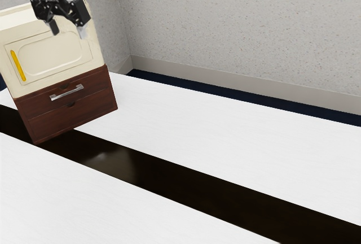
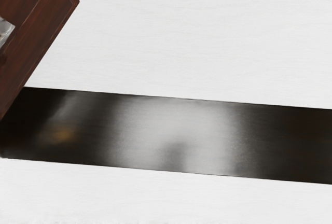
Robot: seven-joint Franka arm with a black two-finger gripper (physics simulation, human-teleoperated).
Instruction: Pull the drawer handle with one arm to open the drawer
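Note:
In the exterior view the gripper [image 1: 69, 31] hangs in front of the cream upper part of the cabinet, well above the silver bar handle [image 1: 66, 92]. Its two fingers stand apart with nothing between them, so it is open. The handle sits on the upper part of the dark red-brown drawer front [image 1: 90, 100], whose face looks flush with the cabinet. In the wrist view the brown drawer front [image 2: 39, 19] shows at an angle, with part of the silver handle [image 2: 5, 31] at the picture's edge.
A cream door with a yellow handle [image 1: 18, 65] is above the drawers. The cabinet stands on a white table [image 1: 225, 131] crossed by a glossy black strip [image 1: 169, 170]. A speckled wall [image 1: 242, 24] rises behind the table.

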